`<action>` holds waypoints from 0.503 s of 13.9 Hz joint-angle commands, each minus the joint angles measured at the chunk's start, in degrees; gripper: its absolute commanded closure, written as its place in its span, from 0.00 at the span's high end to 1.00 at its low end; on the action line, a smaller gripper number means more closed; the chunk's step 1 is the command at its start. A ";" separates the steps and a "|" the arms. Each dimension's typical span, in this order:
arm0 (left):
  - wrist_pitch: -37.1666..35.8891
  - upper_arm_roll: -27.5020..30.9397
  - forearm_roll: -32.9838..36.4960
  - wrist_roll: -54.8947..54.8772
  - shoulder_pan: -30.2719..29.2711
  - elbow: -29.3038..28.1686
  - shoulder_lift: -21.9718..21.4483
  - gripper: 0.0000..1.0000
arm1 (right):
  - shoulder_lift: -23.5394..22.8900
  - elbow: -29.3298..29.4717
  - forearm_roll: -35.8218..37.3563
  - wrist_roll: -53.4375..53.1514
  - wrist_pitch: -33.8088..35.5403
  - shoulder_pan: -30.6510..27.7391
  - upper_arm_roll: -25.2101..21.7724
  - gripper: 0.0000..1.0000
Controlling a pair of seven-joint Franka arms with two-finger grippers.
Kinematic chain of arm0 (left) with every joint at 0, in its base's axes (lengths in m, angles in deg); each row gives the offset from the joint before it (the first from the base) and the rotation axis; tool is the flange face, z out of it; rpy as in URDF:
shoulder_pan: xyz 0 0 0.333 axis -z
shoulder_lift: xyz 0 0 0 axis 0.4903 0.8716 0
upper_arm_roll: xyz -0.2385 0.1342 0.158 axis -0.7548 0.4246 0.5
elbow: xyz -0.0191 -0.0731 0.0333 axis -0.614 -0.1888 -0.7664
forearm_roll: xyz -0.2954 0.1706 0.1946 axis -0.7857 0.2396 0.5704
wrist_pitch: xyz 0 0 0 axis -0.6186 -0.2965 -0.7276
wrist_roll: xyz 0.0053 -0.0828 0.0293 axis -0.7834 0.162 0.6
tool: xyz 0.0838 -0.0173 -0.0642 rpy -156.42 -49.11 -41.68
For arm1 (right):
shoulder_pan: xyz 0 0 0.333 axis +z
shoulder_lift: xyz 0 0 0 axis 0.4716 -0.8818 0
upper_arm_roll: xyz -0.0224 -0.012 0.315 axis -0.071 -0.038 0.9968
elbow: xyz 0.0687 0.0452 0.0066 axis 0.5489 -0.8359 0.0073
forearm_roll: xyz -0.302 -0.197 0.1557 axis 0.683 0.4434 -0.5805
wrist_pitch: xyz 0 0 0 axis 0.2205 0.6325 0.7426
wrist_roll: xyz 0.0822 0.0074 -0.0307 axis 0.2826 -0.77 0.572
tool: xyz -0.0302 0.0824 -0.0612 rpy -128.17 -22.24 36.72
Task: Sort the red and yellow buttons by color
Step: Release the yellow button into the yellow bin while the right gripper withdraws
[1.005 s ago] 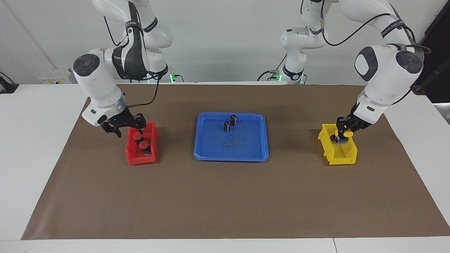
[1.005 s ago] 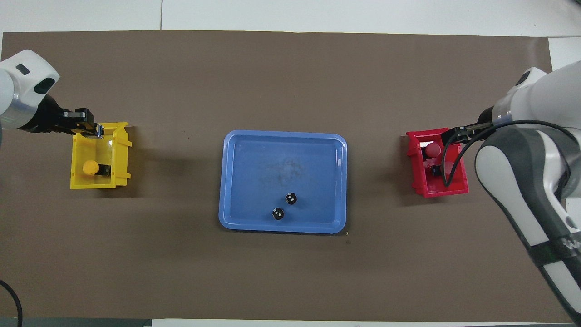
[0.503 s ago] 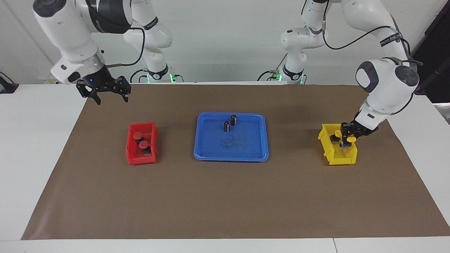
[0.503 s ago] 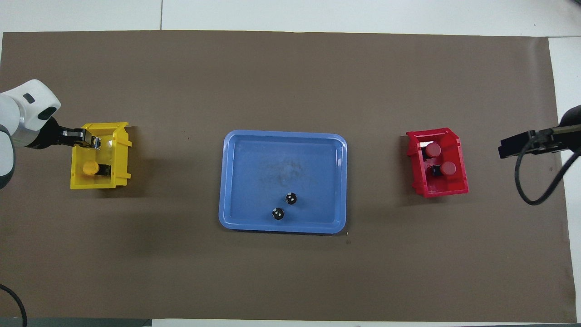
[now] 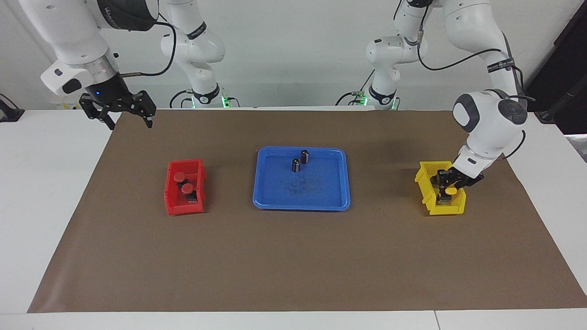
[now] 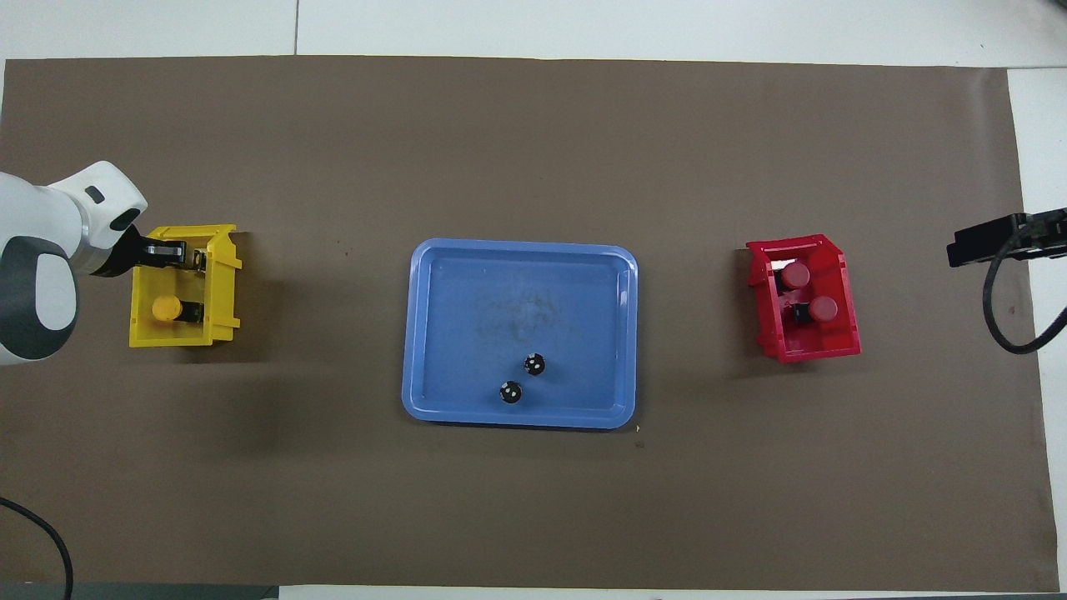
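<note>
So the whole thing sits on a big brown paper sheet (image 5: pixel 293 256) spread over the white table (image 5: pixel 46 183). Smack in the middle is a blue tray (image 5: pixel 275 201) with two capless black cylinders (image 5: pixel 300 161) standing in the part nearer the robots, close together but not touching.

Toward the right arm's end there's a red bin (image 5: pixel 176 208), and both red buttons (image 5: pixel 183 182) are sitting in it, one nearer the robots than the other, pretty much side by side. Toward the left arm's end is the yellow bin (image 5: pixel 433 201).

The right gripper (image 5: pixel 124 120) is up in the air over the edge of the paper at its own end of the table, about midway between the robots' side and the far side, fingers spread wide with nothing in them. In the overhead view only its dark tip (image 6: pixel 988 243) pokes in from the side.

The left gripper (image 5: pixel 445 187) is down inside the yellow bin. There's a yellow button (image 5: pixel 451 190) right at its fingertips, and the fingers look pinched on it. The overhead view shows a yellow button (image 6: pixel 167 308) lying in the part of the bin nearer the robots, with the gripper (image 6: pixel 187 257) over the farther part.
</note>
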 commanded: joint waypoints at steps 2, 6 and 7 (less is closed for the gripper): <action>1.04 -0.08 -0.22 -0.56 -0.14 -0.91 -0.66 0.62 | -1.41 1.57 -0.27 1.23 2.35 -1.73 0.57 1.00; -8.77 -0.08 -0.22 -0.39 -0.14 6.27 -1.45 0.97 | -1.31 1.38 -0.28 0.35 1.29 -2.09 0.57 1.00; -13.77 -0.17 -0.14 -0.30 -0.05 9.61 -1.89 1.00 | -1.31 1.38 -0.28 0.35 1.64 -2.00 0.57 1.00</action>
